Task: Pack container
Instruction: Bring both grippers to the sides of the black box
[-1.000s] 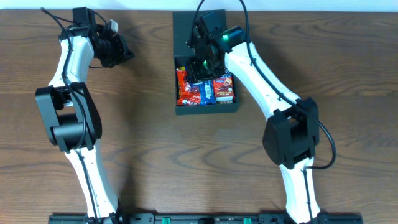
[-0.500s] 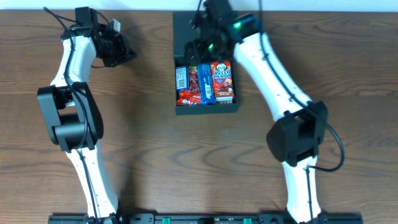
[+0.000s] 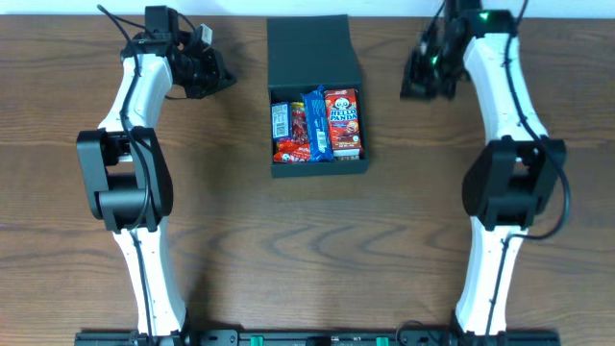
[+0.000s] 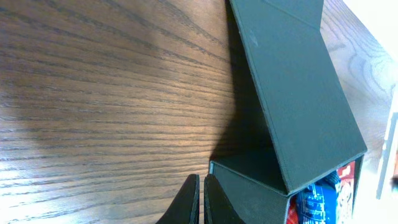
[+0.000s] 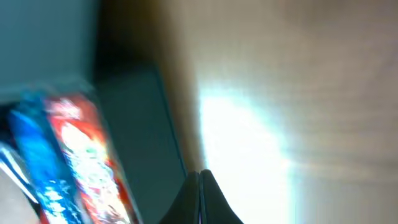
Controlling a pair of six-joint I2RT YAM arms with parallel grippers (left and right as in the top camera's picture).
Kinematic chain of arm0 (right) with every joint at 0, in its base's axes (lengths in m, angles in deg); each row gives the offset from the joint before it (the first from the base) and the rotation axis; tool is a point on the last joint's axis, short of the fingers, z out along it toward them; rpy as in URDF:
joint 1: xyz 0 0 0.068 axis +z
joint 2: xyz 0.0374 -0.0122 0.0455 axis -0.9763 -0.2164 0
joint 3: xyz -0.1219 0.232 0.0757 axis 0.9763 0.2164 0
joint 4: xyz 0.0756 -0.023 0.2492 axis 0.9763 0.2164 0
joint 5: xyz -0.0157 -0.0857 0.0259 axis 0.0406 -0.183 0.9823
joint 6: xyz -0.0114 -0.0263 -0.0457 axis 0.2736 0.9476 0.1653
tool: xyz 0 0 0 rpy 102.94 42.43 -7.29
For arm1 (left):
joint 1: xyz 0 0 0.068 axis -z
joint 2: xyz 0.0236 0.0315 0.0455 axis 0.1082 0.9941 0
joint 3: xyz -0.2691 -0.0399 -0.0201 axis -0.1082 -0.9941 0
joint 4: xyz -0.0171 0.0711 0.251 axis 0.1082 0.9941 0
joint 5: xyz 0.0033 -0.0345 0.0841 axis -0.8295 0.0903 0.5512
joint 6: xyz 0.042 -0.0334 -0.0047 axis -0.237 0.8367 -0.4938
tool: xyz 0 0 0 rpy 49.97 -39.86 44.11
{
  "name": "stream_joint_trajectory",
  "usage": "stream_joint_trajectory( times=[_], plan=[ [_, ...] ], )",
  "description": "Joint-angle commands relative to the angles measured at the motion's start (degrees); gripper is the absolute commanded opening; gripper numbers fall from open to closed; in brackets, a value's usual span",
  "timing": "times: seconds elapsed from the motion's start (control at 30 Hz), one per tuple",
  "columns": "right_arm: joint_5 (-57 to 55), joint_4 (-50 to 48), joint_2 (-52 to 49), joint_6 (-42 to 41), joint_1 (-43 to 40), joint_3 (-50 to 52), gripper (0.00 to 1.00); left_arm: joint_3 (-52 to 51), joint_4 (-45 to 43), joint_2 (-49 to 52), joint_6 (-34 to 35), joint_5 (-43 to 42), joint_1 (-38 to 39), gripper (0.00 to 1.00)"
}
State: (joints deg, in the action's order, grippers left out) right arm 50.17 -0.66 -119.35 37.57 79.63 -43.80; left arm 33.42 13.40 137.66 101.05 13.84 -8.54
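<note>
Flanking the open container (image 3: 320,169) of snack packets (image 3: 317,123), the left pincer (image 3: 219,77) and right pincer (image 3: 415,86) sit closed, holding nothing.

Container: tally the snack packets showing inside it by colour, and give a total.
Red: 3 (Hello Panda box, dark red packet, bright red packet at the lower left in the overhead view)
Blue: 2 (long blue packet, blue packet with a white label)
Total: 5 showing in the container; any underneath are hidden.
</note>
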Motion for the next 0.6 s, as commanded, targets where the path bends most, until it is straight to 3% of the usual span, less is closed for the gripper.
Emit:
stream_joint_trajectory(
  times=[0.0,0.1,0.57],
  plan=[
    [2.8,5.2,-2.5,4.7,2.3,1.0,0.01,-0.1,0.0,-2.3,1.2,-0.6,0.8,0.06],
    [1.6,6.1,-2.9,5.6,4.7,1.8,0.02,-0.1,0.2,-2.3,1.7,-0.7,1.5,0.06],
    [2.4,-9.2,-2.9,1.1,7.3,7.6,0.01,-0.2,1.7,-0.7,6.6,1.7,6.6,0.06]
  ],
)
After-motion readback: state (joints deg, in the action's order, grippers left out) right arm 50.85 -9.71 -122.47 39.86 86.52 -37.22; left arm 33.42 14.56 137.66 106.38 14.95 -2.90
